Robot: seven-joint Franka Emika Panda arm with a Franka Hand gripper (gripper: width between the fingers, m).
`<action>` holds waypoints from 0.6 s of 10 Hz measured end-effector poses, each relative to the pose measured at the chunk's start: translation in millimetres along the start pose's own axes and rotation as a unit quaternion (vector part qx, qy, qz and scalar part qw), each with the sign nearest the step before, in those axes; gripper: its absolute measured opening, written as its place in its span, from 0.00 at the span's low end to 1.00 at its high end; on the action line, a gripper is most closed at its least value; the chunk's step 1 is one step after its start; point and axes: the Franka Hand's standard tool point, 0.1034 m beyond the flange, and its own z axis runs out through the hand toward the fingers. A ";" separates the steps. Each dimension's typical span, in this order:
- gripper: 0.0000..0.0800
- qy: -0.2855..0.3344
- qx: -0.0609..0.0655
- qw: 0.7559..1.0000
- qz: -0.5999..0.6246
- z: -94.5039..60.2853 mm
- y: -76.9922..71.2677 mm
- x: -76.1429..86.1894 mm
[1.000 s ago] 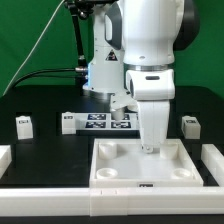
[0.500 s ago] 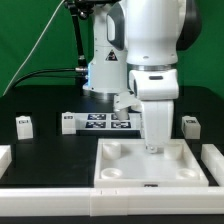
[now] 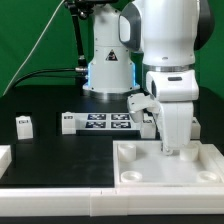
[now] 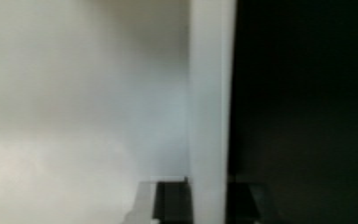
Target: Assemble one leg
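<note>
On the black table [image 3: 40, 150], well away from the arm: 1 leg untouched.
The small white chunky plastic leg [image 3: 24, 124] with a black-and-white tag sits at the exterior view's left, well apart from the large white rimmed tray [image 3: 160, 180]. The gripper [image 3: 176, 150] is down at that tray; I cannot tell whether it is clamped. The leg is probably light, rigid and slick: pinch 2 flat opposite faces.

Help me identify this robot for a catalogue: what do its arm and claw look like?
The arm is glossy white with rounded segments and dark bands at the joints. Its base shows a blue glow and a triangular sticker. Black cables trail off beside it. The claw is a white boxy block.
</note>
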 end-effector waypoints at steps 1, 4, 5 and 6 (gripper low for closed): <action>0.08 0.000 0.000 1.000 0.000 0.1 -0.2 -0.4; 0.61 0.000 0.000 1.000 0.001 0.2 -0.2 -1.0; 0.75 0.000 0.000 1.000 0.001 0.2 -0.2 -1.2; 0.75 0.000 0.000 1.000 0.001 0.2 -0.2 -1.4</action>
